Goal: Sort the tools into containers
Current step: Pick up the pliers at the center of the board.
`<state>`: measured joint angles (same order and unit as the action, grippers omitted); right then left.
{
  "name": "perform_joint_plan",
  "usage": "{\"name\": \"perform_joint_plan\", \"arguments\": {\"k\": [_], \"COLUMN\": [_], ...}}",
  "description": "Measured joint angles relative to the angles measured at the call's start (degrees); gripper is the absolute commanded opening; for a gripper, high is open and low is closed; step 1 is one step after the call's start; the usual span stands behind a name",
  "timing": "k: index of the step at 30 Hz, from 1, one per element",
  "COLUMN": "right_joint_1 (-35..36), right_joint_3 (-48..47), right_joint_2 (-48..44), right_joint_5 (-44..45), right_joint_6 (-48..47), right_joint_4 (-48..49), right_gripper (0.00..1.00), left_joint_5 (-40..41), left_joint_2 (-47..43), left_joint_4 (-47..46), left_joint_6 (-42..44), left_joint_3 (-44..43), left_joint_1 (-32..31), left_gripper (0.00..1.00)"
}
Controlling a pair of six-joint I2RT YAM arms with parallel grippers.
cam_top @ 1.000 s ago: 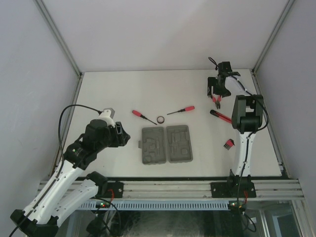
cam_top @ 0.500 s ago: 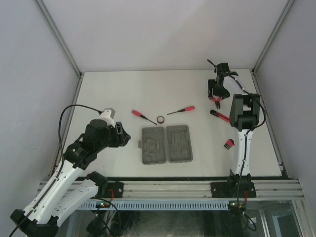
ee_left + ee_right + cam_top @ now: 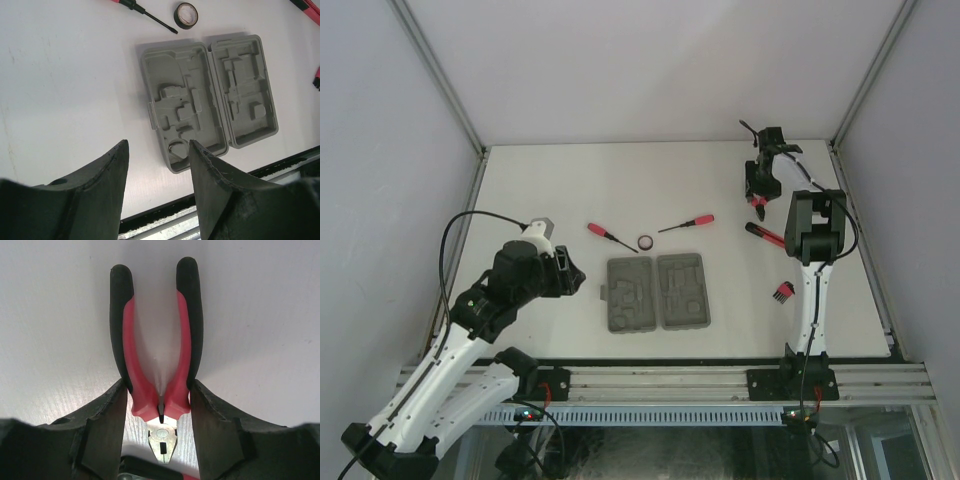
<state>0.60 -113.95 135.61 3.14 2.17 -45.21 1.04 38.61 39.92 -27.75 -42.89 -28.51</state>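
Observation:
The red-handled pliers (image 3: 144, 390) lie on the white table at the far right (image 3: 759, 205). My right gripper (image 3: 157, 387) is down over them, its fingers (image 3: 107, 425) pressed against both handles near the pivot (image 3: 758, 188). The grey case (image 3: 658, 292) lies open in the middle, its recesses holding no tools (image 3: 210, 95). My left gripper (image 3: 157, 150) is open and holds nothing, left of the case (image 3: 568, 275). Two red-handled screwdrivers (image 3: 610, 236) (image 3: 688, 223) and the black ring (image 3: 646, 242) lie just behind the case.
A slim red-black stick tool (image 3: 767, 235) lies by the right arm's link. The small comb-like piece (image 3: 781, 291) lies right of the case. Grey walls and a metal frame enclose the table; its front edge (image 3: 165, 210) runs close under my left gripper.
My right gripper has come down over the pliers and its fingers have narrowed onto the handles. The left arm has not moved.

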Motion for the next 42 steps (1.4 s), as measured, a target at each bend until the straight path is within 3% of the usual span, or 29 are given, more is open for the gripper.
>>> {"name": "perform_joint_plan", "arguments": {"k": [4, 8, 23, 35, 42], "right_joint_1": [0.04, 0.02, 1.73, 12.24, 16.17], "right_joint_3": [3.02, 8.39, 20.68, 36.37, 44.26], "right_joint_2": [-1.79, -5.81, -25.51, -41.48, -46.4], "right_joint_5": [0.83, 1.36, -3.93, -3.08, -3.54], "right_joint_6": [0.2, 0.46, 5.73, 8.35, 8.37], "right_joint_4": [2.1, 3.3, 12.28, 18.1, 19.82], "right_gripper": [0.05, 0.01, 0.0, 0.0, 0.0], "left_joint_5": [-0.02, -0.07, -0.44, -1.55, -1.7], "left_joint_2": [0.0, 0.0, -0.02, -0.28, -1.18], "left_joint_4": [0.0, -0.02, -0.63, -1.77, -1.79], "left_joint_6": [0.0, 0.02, 0.2, 0.39, 0.42], "left_joint_3": [0.0, 0.0, 0.02, 0.02, 0.02], "left_joint_1": [0.0, 0.0, 1.95, 2.82, 2.82], "left_gripper": [0.56, 0.56, 0.56, 0.56, 0.56]}}
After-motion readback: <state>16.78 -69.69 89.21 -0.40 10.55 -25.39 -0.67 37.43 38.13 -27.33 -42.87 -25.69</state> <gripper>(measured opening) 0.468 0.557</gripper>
